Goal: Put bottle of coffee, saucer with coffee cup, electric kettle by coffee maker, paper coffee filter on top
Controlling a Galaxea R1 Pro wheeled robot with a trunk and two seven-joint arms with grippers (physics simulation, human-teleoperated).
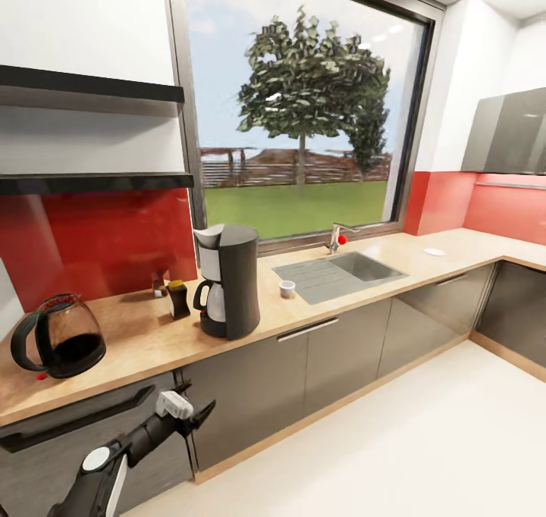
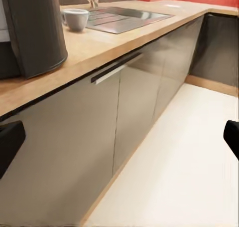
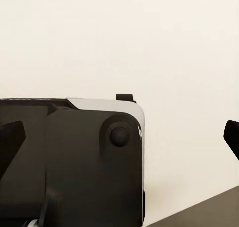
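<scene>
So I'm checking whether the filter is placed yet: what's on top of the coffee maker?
The coffee maker has a whitish paper filter on top, at its left front edge. The inside of its pale filter basket cannot be seen.

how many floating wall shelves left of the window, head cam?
2. The thicker upper shelf sits high on the white wall; the slimmer lower shelf runs just above the red backsplash. Both are cut off at the picture's left edge.

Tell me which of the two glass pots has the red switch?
The kettle, alone at the counter's left end. The other pot is the carafe sitting inside the coffee maker.
</scene>
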